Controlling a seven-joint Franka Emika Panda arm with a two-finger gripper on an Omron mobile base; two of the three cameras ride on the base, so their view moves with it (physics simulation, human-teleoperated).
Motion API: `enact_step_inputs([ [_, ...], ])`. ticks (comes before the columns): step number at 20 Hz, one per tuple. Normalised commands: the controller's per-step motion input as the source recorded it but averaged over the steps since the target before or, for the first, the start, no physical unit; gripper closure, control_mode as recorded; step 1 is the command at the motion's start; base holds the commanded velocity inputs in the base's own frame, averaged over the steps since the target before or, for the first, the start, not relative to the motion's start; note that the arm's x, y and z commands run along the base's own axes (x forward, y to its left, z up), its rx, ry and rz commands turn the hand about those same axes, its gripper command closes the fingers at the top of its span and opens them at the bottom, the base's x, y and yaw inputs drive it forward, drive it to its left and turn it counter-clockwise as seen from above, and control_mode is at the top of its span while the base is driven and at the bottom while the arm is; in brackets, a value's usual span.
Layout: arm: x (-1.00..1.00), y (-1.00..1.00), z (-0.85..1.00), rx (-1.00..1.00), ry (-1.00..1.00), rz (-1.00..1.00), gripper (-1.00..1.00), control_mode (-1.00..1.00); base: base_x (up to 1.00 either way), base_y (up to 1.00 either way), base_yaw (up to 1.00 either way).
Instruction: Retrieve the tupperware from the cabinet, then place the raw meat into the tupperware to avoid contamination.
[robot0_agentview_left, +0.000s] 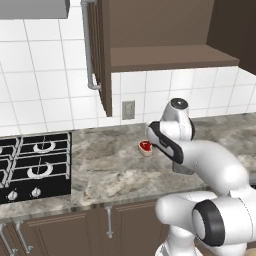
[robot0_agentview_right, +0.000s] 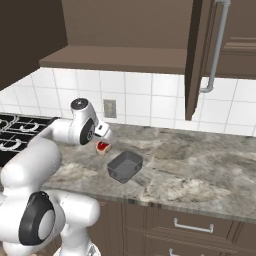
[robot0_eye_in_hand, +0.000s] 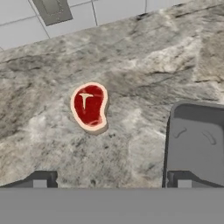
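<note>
The raw meat (robot0_eye_in_hand: 90, 106) is a red steak piece with a pale rim, lying on the marble counter (robot0_agentview_right: 200, 165); it also shows as the meat (robot0_agentview_left: 145, 147) and the meat (robot0_agentview_right: 103, 147). The dark grey tupperware (robot0_agentview_right: 125, 166) stands empty on the counter just right of it, with its corner, the tupperware (robot0_eye_in_hand: 195, 144), at the right of the hand view. My gripper (robot0_eye_in_hand: 111, 179) hovers over the counter, open, with nothing between its fingers; the meat lies ahead, slightly left of centre. The cabinet (robot0_agentview_left: 170, 57) above stands open with its door (robot0_agentview_right: 195, 60) swung out.
A black gas stove (robot0_agentview_left: 35, 165) sits at the counter's left end. A grey wall outlet (robot0_agentview_right: 109, 108) is on the tiled backsplash behind the meat. The open cabinet door's long handle (robot0_agentview_right: 217, 45) juts out overhead. Lower cabinets (robot0_agentview_right: 192, 225) run beneath the counter.
</note>
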Motion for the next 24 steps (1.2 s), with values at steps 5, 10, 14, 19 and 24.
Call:
enact_step_inputs([
  [5, 0.22, 0.23, -0.05, -0.05, 0.0, 0.0, -1.0, -1.0, 0.0, 0.0, 0.0],
  [10, 0.24, 0.14, -0.11, -0.01, 0.02, 0.01, -1.0, -1.0, 0.0, 0.0, 0.0],
  [14, 0.24, 0.09, -0.13, 0.0, 0.0, 0.01, -1.0, -1.0, 0.0, 0.0, 0.0],
  [19, 0.16, 0.04, -0.21, 0.0, 0.0, 0.0, -1.0, -1.0, 0.0, 0.0, 0.0],
  [24, 0.05, 0.0, -0.29, 0.0, 0.0, 0.0, -1.0, -1.0, 0.0, 0.0, 0.0],
])
